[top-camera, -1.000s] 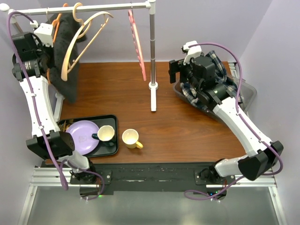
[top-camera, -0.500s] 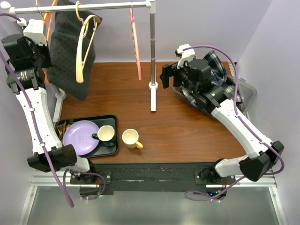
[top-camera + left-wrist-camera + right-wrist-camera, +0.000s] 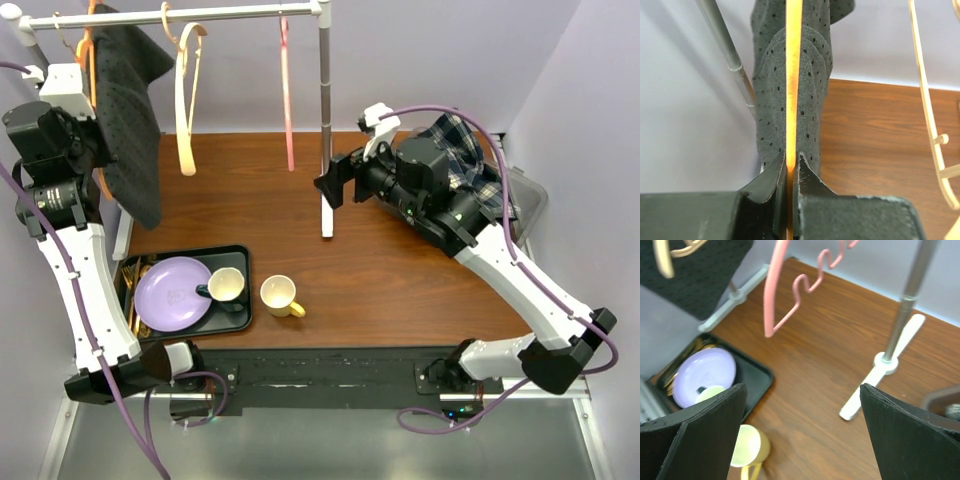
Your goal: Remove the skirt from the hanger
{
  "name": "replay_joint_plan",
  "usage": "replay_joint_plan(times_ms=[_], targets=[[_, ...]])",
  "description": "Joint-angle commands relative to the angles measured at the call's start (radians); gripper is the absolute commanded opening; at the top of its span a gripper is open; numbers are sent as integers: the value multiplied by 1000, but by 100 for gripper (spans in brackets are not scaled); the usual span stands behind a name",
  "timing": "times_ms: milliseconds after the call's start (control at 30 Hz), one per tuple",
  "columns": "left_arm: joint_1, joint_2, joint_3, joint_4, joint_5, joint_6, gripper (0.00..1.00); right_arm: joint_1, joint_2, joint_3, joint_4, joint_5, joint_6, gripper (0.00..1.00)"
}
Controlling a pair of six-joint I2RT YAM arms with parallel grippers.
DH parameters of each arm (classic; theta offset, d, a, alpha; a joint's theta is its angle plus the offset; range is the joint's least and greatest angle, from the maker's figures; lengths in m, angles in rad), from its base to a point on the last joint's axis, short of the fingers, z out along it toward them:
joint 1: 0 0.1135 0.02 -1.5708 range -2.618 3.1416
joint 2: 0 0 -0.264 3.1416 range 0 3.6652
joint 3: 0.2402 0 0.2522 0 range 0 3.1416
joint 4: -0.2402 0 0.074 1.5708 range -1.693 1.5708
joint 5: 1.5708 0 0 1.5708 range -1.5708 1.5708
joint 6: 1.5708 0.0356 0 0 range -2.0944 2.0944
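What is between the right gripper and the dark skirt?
In the top view, a pink hanger and a beige hanger hang on the rail between the right gripper and the skirt.

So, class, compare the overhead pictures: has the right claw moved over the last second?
Yes. The right claw has shifted left and slightly toward the arm bases, ending close beside the rack's upright pole.

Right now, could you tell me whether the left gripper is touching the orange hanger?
Touching. In the left wrist view the left gripper has its fingers shut on the orange hanger, no gap visible.
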State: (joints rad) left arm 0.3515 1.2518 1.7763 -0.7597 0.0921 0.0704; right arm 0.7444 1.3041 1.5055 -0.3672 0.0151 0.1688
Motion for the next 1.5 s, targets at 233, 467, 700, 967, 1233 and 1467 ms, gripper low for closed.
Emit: replay_joint_plan(times_ms=[233,467,700,967,1233,1467], targets=[[1,-95,-11,-59,-41,-182,0,288,43,-36,163,-52,-17,99],[3,-184,-51,-144,18,-201,0,463,174,-100,471,-35,17,97],[1,-242,-89,-138,81,-253,0,567,371,-39,658,85,-144,98],[3,-276,-97,-132,121,-274,0,582,560,102,735,112,-255,99],[-3,-308,-126,-136,123,-274,0,582,740,266,752,262,-333,99],[-5,-304,-120,-125,147,-274,0,581,782,331,781,307,-374,26]])
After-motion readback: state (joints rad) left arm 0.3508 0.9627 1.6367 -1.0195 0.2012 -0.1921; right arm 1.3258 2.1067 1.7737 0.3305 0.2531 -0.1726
